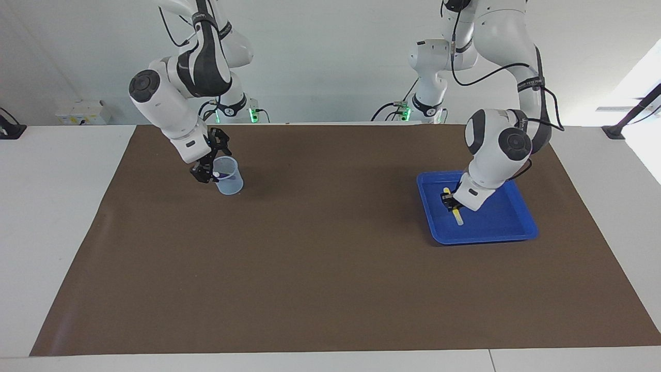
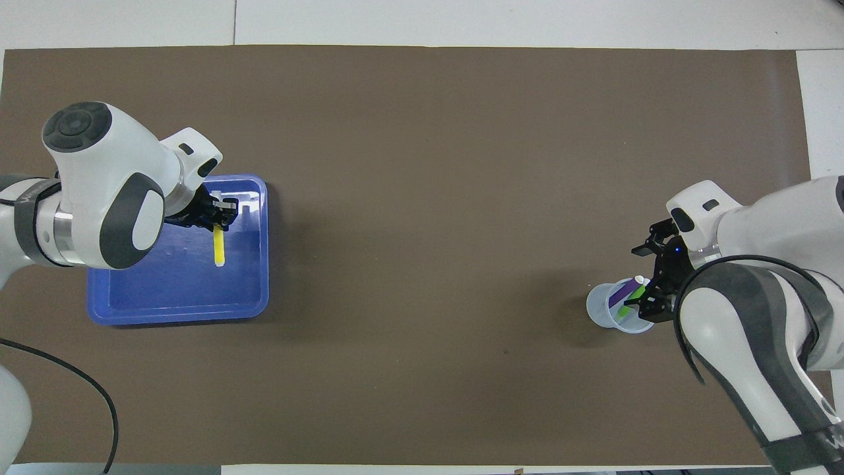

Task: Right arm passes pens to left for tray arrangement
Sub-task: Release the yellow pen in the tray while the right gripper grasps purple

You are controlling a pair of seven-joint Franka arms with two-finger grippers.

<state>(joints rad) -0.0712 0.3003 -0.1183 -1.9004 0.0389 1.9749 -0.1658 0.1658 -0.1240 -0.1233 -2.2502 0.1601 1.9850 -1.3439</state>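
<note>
A brown mat point(image 1: 330, 268) is laid over the white bench point(image 1: 62, 206), covering most of it. The blue tray point(image 1: 508, 227) is set on the mat toward the left arm's end of the bench. The left arm point(image 1: 496, 150) is bent down over the tray, and the left gripper point(image 1: 450, 202) is lowered into it, jaws clamped on the yellow pen point(image 2: 219, 247) near its middle. The pen is seen lying low along the tray floor; contact with the floor cannot be confirmed. A translucent cup point(image 1: 227, 178) is stood near the mat's edge nearer the robots, toward the right arm's end. A purple pen point(image 2: 620, 295) and a green pen point(image 2: 625, 308) are held leaning inside it. The right gripper point(image 1: 206, 170) is positioned at the cup's rim; its jaws are open.
</note>
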